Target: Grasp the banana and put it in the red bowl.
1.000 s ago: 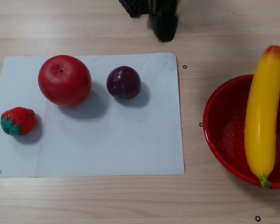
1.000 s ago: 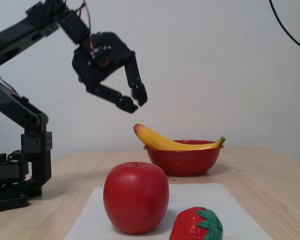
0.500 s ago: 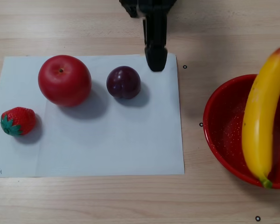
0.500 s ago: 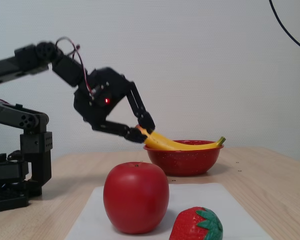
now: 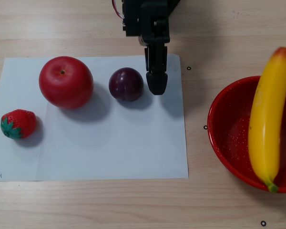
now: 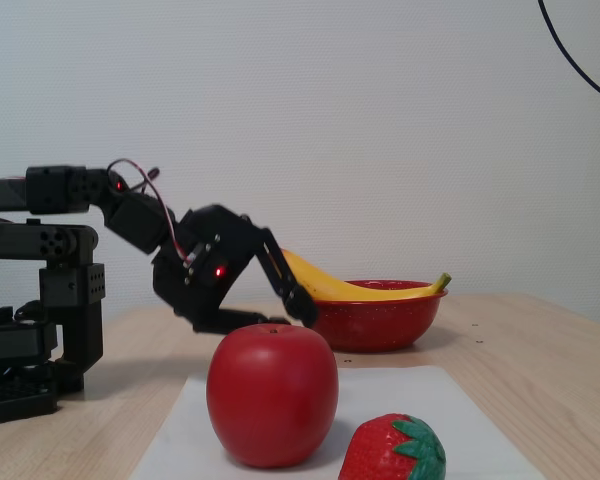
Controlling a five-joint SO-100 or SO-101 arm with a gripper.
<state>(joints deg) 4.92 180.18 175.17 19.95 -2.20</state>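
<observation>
The yellow banana (image 5: 268,119) lies across the red bowl (image 5: 226,138) at the right of the other view, its green stem on the near rim and its orange-red tip sticking out over the far rim. In the fixed view the banana (image 6: 365,290) rests on the bowl (image 6: 380,320) behind my arm. My black gripper (image 5: 157,88) hangs over the white paper just right of the plum, well left of the bowl. Its jaws are together and hold nothing. In the fixed view the gripper (image 6: 302,312) points down toward the table.
A white paper sheet (image 5: 109,148) carries a red apple (image 5: 66,82), a dark plum (image 5: 126,84) and a strawberry (image 5: 19,124). The arm's base (image 6: 30,300) stands at the left in the fixed view. Bare wooden table (image 5: 133,205) surrounds the paper.
</observation>
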